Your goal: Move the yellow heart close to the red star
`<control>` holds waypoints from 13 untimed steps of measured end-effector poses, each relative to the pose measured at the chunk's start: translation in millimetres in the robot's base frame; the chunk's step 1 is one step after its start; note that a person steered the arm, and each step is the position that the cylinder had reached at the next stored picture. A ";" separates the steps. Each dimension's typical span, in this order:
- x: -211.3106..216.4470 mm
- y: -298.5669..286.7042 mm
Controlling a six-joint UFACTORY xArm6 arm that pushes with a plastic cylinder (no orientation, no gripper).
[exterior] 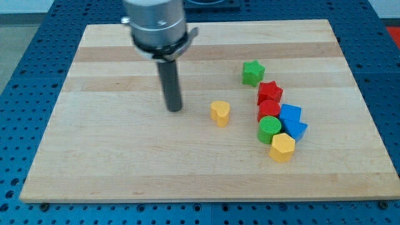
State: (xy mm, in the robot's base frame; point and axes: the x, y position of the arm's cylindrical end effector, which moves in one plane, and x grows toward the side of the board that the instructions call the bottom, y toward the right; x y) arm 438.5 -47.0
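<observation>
The yellow heart [220,113] stands alone on the wooden board [112,162], a little right of the middle. The red star [270,94] is to its upper right, about one block's width away, at the top of a cluster of blocks. My tip [174,109] rests on the board to the left of the yellow heart, with a clear gap between them. The dark rod rises from the tip to the silver arm mount at the view's top.
A green star [253,72] sits just above and left of the red star. Below the red star are a red block [269,110], a green cylinder [270,130], two blue blocks [292,120] and a yellow hexagon [282,147], all packed together.
</observation>
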 end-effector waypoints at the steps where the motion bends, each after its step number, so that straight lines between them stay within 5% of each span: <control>1: -29.5 51.7; 3: -29.7 54.1; 4: -9.8 -11.4; 6: 82.2 -61.6; 13: 18.4 92.4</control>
State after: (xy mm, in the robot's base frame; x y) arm 456.9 45.4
